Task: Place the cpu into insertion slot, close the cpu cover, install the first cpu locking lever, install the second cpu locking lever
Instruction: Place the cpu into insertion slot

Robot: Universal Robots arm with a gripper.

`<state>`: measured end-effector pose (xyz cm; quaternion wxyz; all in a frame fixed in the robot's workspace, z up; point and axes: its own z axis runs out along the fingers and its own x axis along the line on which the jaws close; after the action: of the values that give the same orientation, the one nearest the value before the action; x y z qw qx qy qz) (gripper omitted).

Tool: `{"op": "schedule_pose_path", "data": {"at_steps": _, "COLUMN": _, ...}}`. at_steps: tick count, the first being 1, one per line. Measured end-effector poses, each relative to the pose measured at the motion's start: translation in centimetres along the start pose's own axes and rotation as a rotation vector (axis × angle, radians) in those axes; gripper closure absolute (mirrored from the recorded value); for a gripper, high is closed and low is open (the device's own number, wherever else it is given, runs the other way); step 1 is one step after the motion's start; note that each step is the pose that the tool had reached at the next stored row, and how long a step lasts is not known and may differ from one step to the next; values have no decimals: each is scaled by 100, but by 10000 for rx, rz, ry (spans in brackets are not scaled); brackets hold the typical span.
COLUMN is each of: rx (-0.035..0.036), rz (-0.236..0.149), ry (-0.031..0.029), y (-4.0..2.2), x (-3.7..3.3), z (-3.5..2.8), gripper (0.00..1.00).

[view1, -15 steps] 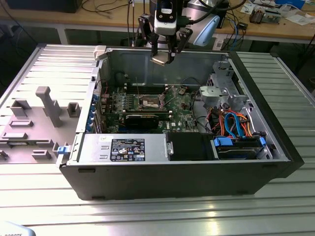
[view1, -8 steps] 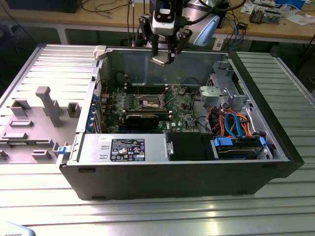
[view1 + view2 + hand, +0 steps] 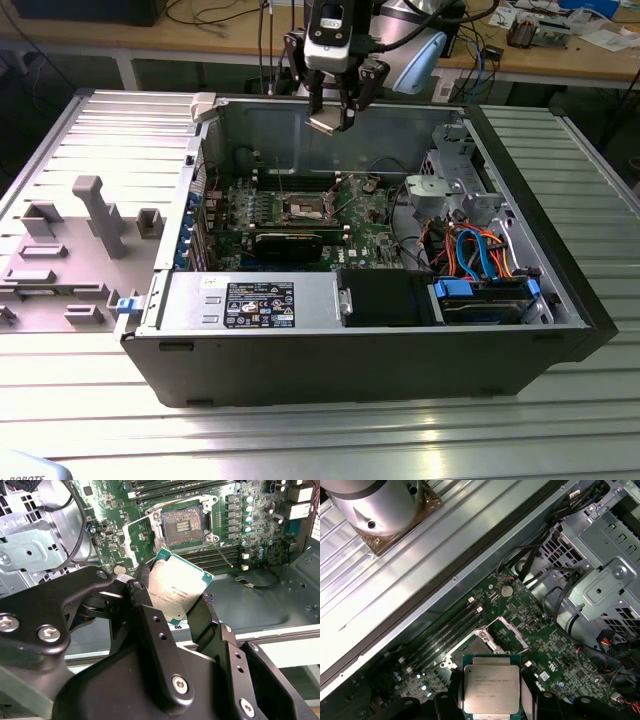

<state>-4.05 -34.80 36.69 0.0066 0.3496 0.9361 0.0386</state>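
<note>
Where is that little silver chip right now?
In the exterior view, top centre, the cpu sits clamped in the gripper above the case, clear of the insertion slot.

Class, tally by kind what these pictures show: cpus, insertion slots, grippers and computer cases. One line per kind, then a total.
cpu: 1
insertion slot: 1
gripper: 1
computer case: 1
Total: 4

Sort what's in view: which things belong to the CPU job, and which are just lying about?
Job: cpu, gripped in the pincer; slot, bare; cover, open.
Lying about: graphics card; drive cage; power supply; grey fixture.
</note>
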Motion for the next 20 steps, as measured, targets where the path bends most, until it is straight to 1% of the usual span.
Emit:
{"op": "schedule_pose_path", "data": {"at_steps": 5, "rx": -5, "rz": 261, "ry": -20, "y": -1, "x": 0, "z": 3, "gripper": 46}}
{"op": "schedule_pose_path", "data": {"at_steps": 10, "rx": -7, "rz": 444, "ry": -34, "y": -4, "x": 5, "z": 3, "gripper": 46}}
{"op": "schedule_pose_path", "data": {"at_steps": 20, "rx": -11, "rz": 703, "ry": -54, "y": -8, "x": 9, "z": 4, "gripper": 46}}
